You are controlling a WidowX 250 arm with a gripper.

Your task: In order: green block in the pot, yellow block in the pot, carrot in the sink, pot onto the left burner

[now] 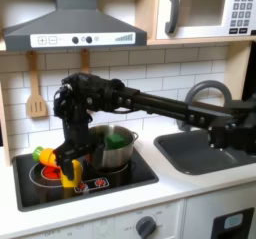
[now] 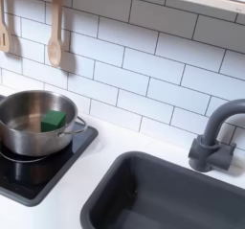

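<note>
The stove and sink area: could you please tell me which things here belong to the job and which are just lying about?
Job:
- green block, already in the pot
- yellow block, at the end effector
- carrot, on the cooktop
- sink

Lying about:
- wooden spoon on the wall
- microwave
- faucet
</note>
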